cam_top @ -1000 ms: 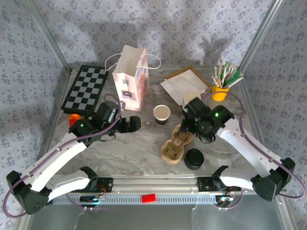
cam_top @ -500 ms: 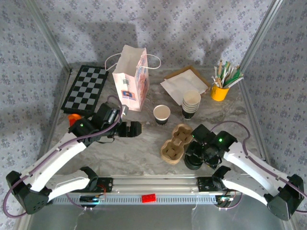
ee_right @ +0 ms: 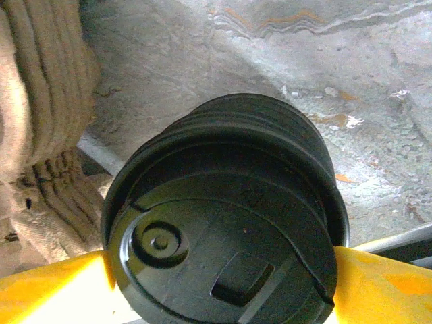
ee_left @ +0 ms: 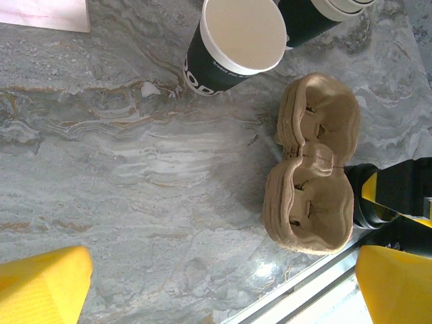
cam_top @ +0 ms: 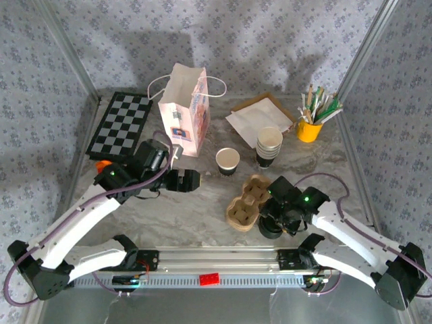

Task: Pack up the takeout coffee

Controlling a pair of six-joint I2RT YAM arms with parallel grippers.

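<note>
Between right tool (ee_right: 219, 287) fingers, black lid stack (ee_right: 223, 202), beside carrier (ee_right: 40, 121)

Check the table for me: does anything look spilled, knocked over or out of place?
Nothing is spilled or tipped. The paper bag, the single cup, the cup stack and the black lids all stand upright, and the cardboard carriers lie flat. Only the chessboard seems unrelated to packing coffee.
</note>
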